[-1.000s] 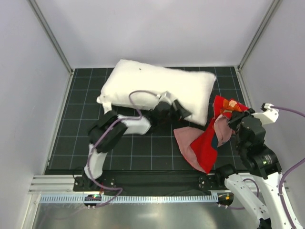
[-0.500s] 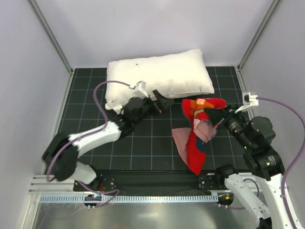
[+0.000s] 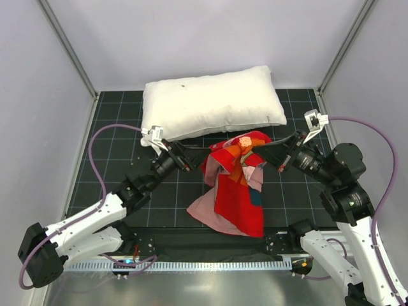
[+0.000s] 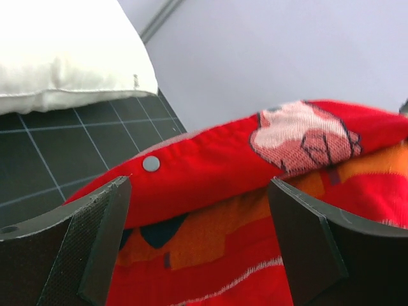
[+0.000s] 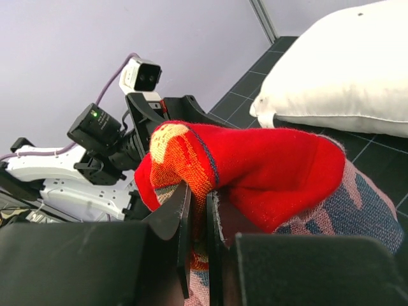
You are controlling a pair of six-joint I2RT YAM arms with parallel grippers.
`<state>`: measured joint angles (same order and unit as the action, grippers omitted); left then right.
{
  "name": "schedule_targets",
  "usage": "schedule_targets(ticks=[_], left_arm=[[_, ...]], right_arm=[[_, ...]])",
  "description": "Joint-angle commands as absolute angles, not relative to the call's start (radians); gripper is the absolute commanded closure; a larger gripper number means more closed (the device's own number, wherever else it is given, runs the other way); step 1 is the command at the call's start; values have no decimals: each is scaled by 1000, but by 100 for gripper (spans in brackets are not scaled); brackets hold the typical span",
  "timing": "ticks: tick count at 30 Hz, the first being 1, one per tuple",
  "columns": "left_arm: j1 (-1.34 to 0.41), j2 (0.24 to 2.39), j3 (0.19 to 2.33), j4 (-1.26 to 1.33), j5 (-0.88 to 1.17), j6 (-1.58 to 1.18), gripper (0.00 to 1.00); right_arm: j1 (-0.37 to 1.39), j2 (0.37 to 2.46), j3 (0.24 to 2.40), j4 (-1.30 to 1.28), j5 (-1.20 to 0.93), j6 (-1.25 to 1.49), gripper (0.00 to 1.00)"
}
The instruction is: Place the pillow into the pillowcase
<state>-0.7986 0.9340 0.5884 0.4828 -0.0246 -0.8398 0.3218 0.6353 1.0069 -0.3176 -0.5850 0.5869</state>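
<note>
1. Black gridded mat [image 3: 115,140]: fills the middle of the top view.
2. Pillow [image 3: 210,102]: white and plump, lying flat across the upper centre of the mat. It is wholly bare, with no cloth over any corner.
3. Pillowcase [image 3: 233,188]: red printed cloth with its pink reverse showing. It is bunched and lifted at centre frame, just below the pillow's lower edge, and its tail trails onto the mat at lower centre. Whether it touches the pillow cannot be told.
4. Right gripper [image 5: 197,220]: centre right in the top view, jaws pressed together on an upper fold of the pillowcase and holding it up.
5. Left gripper [image 3: 194,159]: centre left, jaws spread wide on either side of the pillowcase's red edge, gripping nothing.
6. Grey stud [image 4: 151,164]: small, set on that red edge.

Status, as a judgement: early. The case is raised by one side only, no mouth is open, and the second grip and all of the insertion remain.
</note>
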Motion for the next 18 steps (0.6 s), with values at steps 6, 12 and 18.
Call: schedule_targets(ticks=[6,12,18], left_arm=[[-936,836,578,566,-112,-785,8],[-999,818,591,548,-196,-857,7],[-1031,880,621,567,-170,-898,7]], right_arm=[[327,646,1071,-202,-606,609,96],[327,658,1055,-203,-597,598,96],[327,669,1045,-189,-597,603,96]])
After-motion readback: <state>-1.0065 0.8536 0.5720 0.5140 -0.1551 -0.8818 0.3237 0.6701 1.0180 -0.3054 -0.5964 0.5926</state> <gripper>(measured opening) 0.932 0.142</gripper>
